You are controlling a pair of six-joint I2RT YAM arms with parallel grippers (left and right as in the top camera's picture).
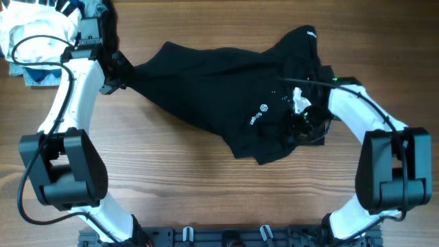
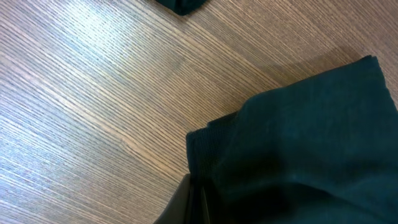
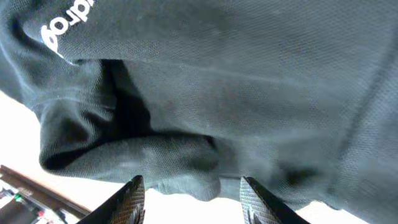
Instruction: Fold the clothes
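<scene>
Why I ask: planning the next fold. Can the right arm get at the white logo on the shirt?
Probably yes. The right gripper is open over the black shirt, just beside the white logo, which faces up with nothing over it.

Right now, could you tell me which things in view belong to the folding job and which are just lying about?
Job:
black garment, with its white logo

Lying about:
white cloth heap at the table's far left corner
blue item next to it
</scene>
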